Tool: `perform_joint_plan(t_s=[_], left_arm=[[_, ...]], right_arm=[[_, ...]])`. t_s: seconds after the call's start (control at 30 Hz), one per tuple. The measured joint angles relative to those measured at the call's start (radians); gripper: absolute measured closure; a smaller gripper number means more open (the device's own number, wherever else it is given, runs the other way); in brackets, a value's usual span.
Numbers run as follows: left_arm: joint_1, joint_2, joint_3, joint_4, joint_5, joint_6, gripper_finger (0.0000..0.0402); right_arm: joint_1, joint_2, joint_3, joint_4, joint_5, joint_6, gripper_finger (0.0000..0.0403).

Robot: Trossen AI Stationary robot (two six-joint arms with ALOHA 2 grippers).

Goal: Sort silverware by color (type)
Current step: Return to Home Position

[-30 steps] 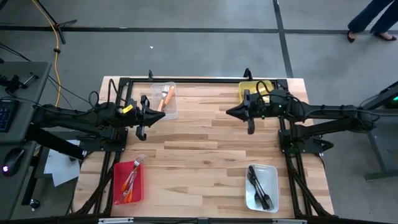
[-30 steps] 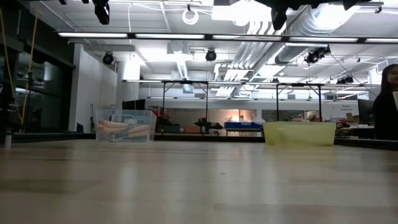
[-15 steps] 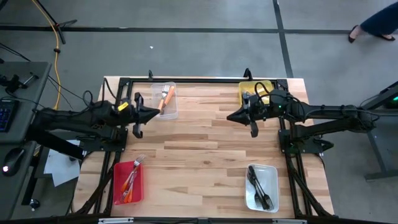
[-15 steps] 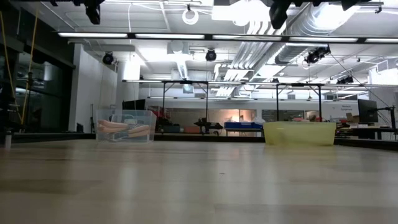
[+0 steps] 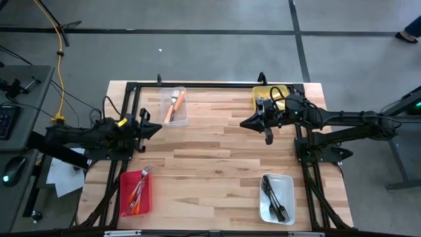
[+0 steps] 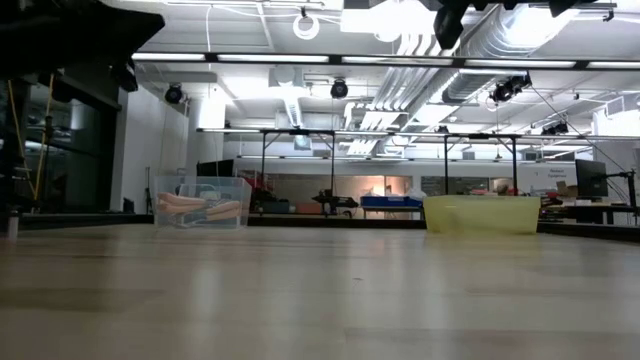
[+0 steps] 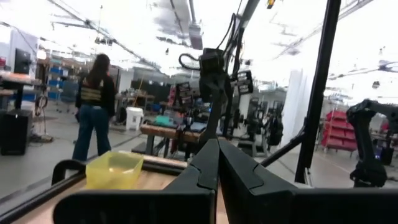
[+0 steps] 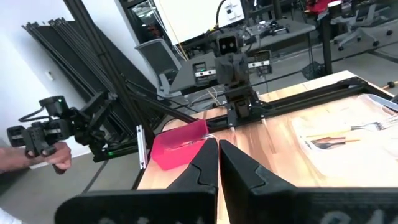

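Left hand [image 5: 156, 128] is hovering over the worktop [image 5: 210, 164] at its left edge, between the clear bin [image 5: 185, 113] and the red bin [image 5: 127, 181]. Its fingers are pressed together, carrying nothing. Right hand [image 5: 243, 122] is hanging above the far right part of the worktop, just beside the yellow bin [image 5: 262, 93]. Its fingers are fully shut and are also carrying nothing. No silverware is lying loose on the wood. Orange-handled forks [image 5: 175, 103] are sitting in the clear bin, reddish-handled forks [image 5: 137, 191] in the red bin and dark forks [image 5: 273, 196] in the white bin [image 5: 287, 187]. The right arm is partly covering the yellow bin, so I cannot tell its contents.
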State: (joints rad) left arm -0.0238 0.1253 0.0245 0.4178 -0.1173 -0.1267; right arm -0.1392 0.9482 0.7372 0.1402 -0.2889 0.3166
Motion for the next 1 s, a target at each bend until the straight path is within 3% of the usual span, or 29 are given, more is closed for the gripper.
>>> perform_joint_plan(t_s=[0.2, 0.4, 0.8, 1.0], left_arm=[[0.0, -0.125, -0.012, -0.122, 0.008, -0.024, 0.0401], [0.0, -0.11, -0.012, -0.171, 0.0, -0.123, 0.0401], [0.0, -0.101, -0.012, -0.22, 0.001, -0.133, 0.0401], [0.0, -0.102, -0.012, -0.22, 0.001, -0.133, 0.0401]], right_arm=[[-0.005, 0.0, 0.0, 0.0, 0.018, -0.001, 0.0403], [-0.005, -0.04, 0.001, -0.024, 0.014, -0.045, 0.0403], [-0.005, -0.351, 0.001, -0.366, -0.005, -0.219, 0.0403], [-0.006, -0.372, 0.001, -0.318, 0.11, -0.317, 0.0403]])
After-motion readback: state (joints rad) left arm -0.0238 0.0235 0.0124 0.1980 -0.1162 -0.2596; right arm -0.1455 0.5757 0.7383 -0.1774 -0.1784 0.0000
